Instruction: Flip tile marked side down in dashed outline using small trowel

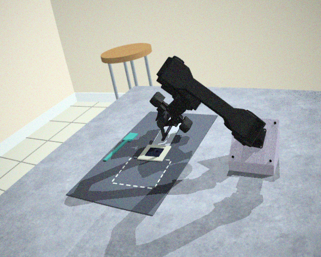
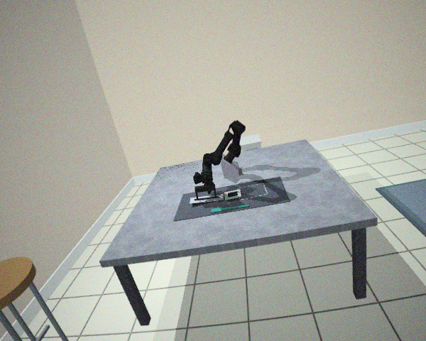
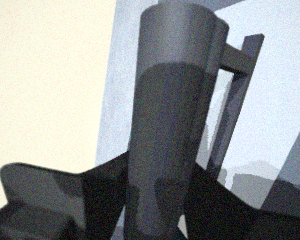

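My gripper (image 1: 164, 135) (image 2: 205, 193) is shut on the small trowel's grey round handle (image 3: 165, 140), low over the far part of the dark mat (image 1: 193, 129) (image 2: 185, 212). The trowel's pale blade (image 1: 158, 142) (image 2: 200, 199) reaches toward the tile's far edge; I cannot tell whether they touch. The cream tile (image 1: 154, 153) (image 2: 232, 194) lies flat with its dark marked side up, on the far line of the white dashed outline (image 1: 132, 185) (image 2: 266, 189). In the wrist view the trowel's neck and blade (image 3: 237, 105) show to the right of the handle.
A teal flat tool (image 1: 119, 148) (image 2: 229, 209) lies on the mat to the left of the tile. The arm's pale base block (image 1: 254, 155) stands on the table to the right of the mat. A wooden stool (image 1: 126, 52) stands beyond the table's far edge.
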Available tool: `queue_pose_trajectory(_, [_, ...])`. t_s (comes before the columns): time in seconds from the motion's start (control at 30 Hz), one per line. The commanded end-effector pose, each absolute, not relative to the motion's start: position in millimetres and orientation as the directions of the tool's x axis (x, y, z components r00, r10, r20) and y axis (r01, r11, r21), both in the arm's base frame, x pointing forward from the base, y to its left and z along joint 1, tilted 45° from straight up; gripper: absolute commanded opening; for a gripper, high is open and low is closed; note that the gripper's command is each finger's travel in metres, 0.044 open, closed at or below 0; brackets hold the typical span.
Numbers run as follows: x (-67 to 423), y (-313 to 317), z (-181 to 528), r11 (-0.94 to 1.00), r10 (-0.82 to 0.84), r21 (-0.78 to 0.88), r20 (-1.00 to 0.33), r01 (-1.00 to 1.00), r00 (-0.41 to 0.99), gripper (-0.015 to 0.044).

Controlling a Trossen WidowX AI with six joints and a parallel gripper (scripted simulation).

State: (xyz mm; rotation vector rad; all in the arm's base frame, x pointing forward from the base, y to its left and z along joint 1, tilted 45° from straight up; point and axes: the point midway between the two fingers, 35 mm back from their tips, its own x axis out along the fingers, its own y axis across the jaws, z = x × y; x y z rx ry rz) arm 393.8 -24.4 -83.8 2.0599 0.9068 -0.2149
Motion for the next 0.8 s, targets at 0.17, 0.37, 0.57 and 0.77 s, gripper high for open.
queue_pose_trajectory(0.17, [392.4, -11.7, -71.3, -0.37, 0.528, 0.643, -0.448, 0.67, 0.721, 0.0])
queue_pose_trajectory(0.37, [390.7, -4.8, -64.5, -0.37, 0.528, 0.643, -0.448, 0.67, 0.721, 0.0])
queue_pose_trajectory(0.57, [388.6, 2.1, -57.7, -0.371, 0.529, 0.643, -0.447, 0.67, 0.721, 0.0])
queue_pose_trajectory(0.77, [386.8, 7.3, -52.8, -0.372, 0.529, 0.643, -0.447, 0.67, 0.722, 0.0])
